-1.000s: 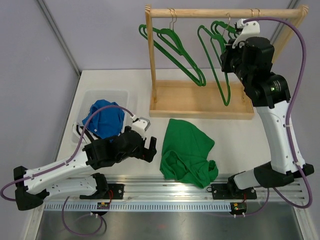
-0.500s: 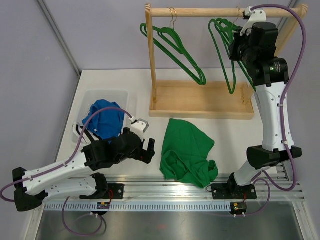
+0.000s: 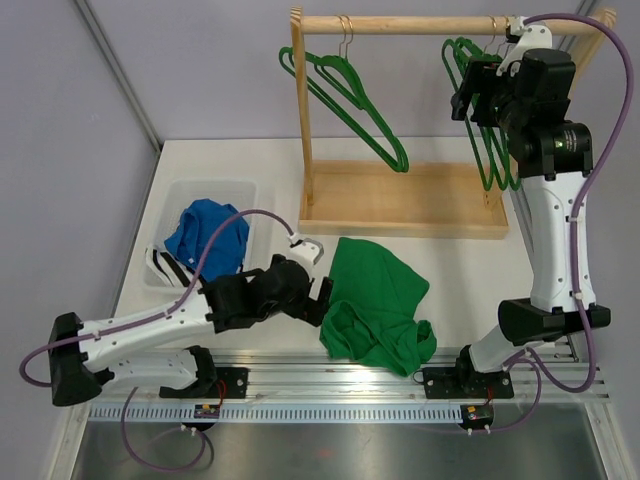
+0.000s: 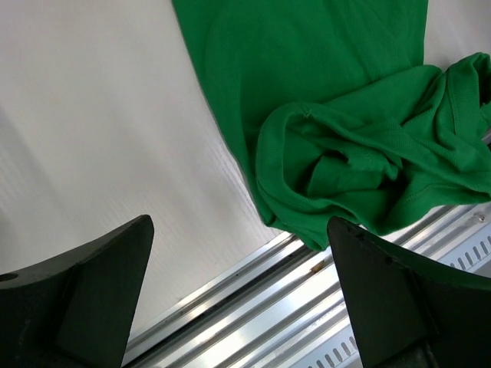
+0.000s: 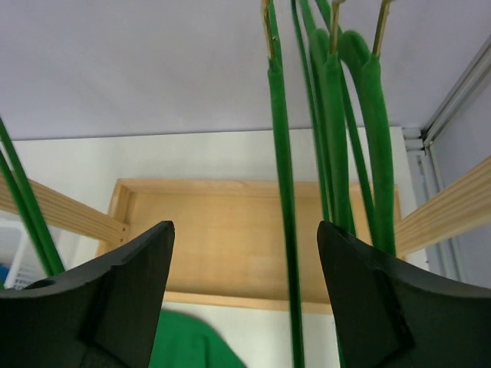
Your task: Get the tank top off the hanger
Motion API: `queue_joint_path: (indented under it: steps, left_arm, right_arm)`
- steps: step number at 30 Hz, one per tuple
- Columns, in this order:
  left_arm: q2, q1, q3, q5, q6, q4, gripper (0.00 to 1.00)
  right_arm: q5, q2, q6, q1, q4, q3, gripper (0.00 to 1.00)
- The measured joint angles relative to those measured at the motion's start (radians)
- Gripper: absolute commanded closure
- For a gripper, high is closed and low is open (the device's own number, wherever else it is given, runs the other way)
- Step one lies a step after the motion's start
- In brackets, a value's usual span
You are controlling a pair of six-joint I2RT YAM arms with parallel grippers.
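While left gripper [image 3: 322, 297] and right gripper [image 5: 245, 226] both gape empty, the green top [image 3: 375, 300] lies before the rack [image 3: 400, 205], smooth nearest it, bunched farther off.

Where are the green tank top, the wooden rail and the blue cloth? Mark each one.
green tank top [image 3: 372, 290]: top external view, flat middle of fabric.
wooden rail [image 3: 420, 24]: top external view, bare stretch between hangers.
blue cloth [image 3: 205, 235]: top external view, crumpled middle.
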Motion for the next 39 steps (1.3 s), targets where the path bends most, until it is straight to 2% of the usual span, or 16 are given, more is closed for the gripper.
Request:
queue_joint_path:
  steps: [1, 2, 7, 16, 20, 22, 24, 25, 27, 30, 33, 39]
  left_arm:
    - [0.034, -0.004, 0.008, 0.0, 0.0, 0.013, 0.01]
    - [0.073, -0.011, 0.018, -0.001, -0.001, 0.027, 0.01]
    - [0.308, -0.07, 0.116, -0.003, -0.006, 0.093, 0.01]
    - [0.705, -0.139, 0.312, 0.021, -0.008, 0.183, 0.01]
    - [0.871, -0.151, 0.407, 0.022, -0.011, 0.172, 0.03]
    - [0.938, -0.155, 0.436, 0.022, -0.02, 0.174, 0.24]
    - [0.958, -0.161, 0.462, 0.02, -0.029, 0.181, 0.51]
    - [0.961, -0.163, 0.462, 0.019, -0.035, 0.185, 0.8]
    - [0.958, -0.167, 0.453, 0.016, -0.045, 0.2, 1.0]
    - [0.921, -0.171, 0.41, 0.001, -0.063, 0.214, 1.0]
    - [0.834, -0.172, 0.342, -0.057, -0.087, 0.127, 1.0]
    - [0.519, -0.112, 0.301, -0.251, -0.119, -0.114, 1.0]
  right_arm:
    - [-0.011, -0.009, 0.006, 0.0, -0.006, 0.0, 0.05]
    - [-0.017, -0.02, 0.01, 0.0, -0.013, 0.0, 0.01]
    - [-0.068, -0.148, 0.031, 0.0, -0.039, -0.034, 0.01]
    - [-0.218, -0.679, 0.089, 0.0, 0.034, -0.461, 0.01]
    - [-0.332, -0.781, 0.092, 0.0, 0.043, -0.538, 0.01]
    - [-0.386, -0.801, 0.094, 0.0, 0.043, -0.568, 0.0]
    - [-0.431, -0.815, 0.097, 0.0, 0.043, -0.595, 0.01]
    - [-0.449, -0.824, 0.098, 0.0, 0.042, -0.603, 0.01]
    - [-0.48, -0.841, 0.101, 0.0, 0.043, -0.61, 0.0]
    - [-0.509, -0.869, 0.104, 0.0, 0.048, -0.61, 0.0]
    - [-0.527, -0.891, 0.11, 0.0, 0.06, -0.61, 0.01]
    - [-0.544, -0.919, 0.128, 0.0, 0.089, -0.642, 0.01]
